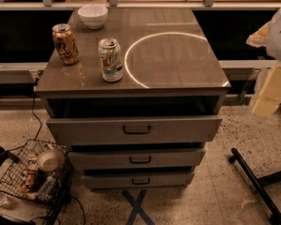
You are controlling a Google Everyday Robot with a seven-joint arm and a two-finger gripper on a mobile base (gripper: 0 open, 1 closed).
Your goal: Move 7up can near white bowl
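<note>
The 7up can [111,59] stands upright on the brown cabinet top [178,55], near its front left. The white bowl [92,16] sits at the back left of the same top, well behind the can. My gripper [268,96] hangs at the right edge of the view, off the cabinet's right side, above the level of the top and far from both the can and the bowl. It holds nothing that I can see.
A brown-and-gold can [65,43] stands left of the 7up can. A bright ring of light [168,55] lies on the top. Three drawers [136,129] are pulled slightly out. A wire basket [35,172] with a tan dish sits on the floor at left. A black wheeled leg [257,182] is at right.
</note>
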